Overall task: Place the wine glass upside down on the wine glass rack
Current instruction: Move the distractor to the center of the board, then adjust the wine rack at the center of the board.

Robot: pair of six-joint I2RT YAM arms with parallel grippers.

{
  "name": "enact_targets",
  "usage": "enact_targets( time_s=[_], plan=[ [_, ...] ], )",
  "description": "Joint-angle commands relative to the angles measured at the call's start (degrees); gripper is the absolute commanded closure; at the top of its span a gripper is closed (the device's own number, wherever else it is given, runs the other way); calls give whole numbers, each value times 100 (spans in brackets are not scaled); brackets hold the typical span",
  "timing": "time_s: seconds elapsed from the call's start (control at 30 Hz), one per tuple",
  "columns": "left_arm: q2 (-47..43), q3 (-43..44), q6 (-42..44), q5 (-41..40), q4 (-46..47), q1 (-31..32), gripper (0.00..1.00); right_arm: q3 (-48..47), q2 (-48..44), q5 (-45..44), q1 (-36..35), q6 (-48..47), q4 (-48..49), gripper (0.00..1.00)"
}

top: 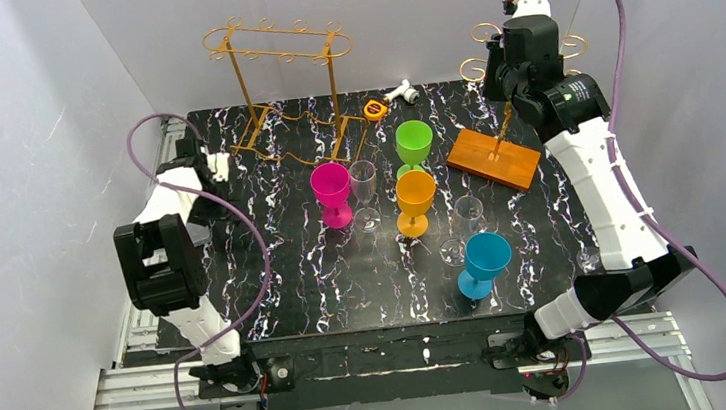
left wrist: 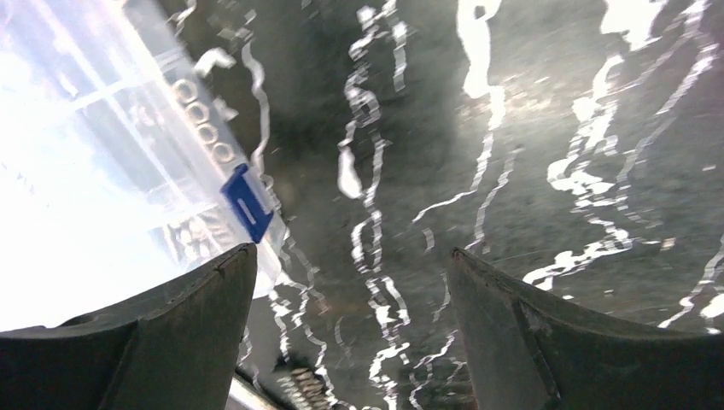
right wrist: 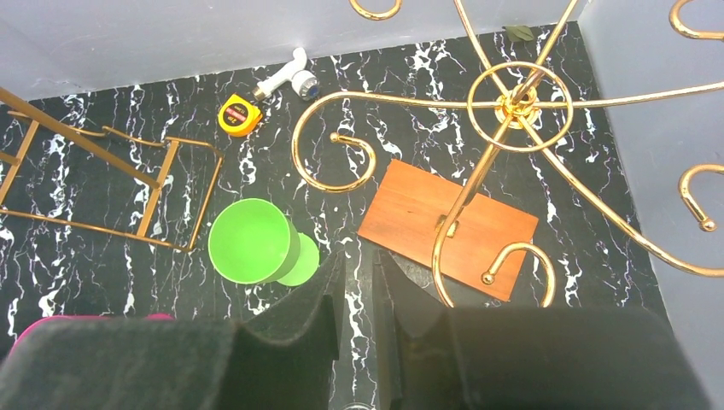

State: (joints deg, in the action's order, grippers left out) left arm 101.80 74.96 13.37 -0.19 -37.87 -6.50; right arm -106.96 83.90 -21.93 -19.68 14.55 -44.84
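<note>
Hovering above rack, right gripper, jaws narrowly apart and empty, left gripper low over table, jaws wide apart, wine glass upright beside pink goblet

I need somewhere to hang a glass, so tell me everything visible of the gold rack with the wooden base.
The rack is thin gold-coloured wire: one upright stem on a flat rectangular brown wooden base, with curling arms spreading from a ringed hub to hooked tips. It stands at the far right of the table. No glass visibly hangs on it.
</note>
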Motion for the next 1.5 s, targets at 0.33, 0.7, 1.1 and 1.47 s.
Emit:
enact_targets(
  time_s=[0.33,0.7,1.1,1.47],
  plan=[
    [-1125,688,-271,1677,-1387,58,2,-648,289,-861,78,-162,86,62],
    [-1466,1860,-207,2453,-2430,463,2,-1964,1286,-1389,352,-83,-381,56],
    [-1423,1925,-72,2407,-2559,563,2,-1617,1489,-1720,660,-250,-201,54],
    [-1469,1896,-42,2426,-2535,568,2,-1668,1833,-1468,889,-233,25,57]
  ],
)
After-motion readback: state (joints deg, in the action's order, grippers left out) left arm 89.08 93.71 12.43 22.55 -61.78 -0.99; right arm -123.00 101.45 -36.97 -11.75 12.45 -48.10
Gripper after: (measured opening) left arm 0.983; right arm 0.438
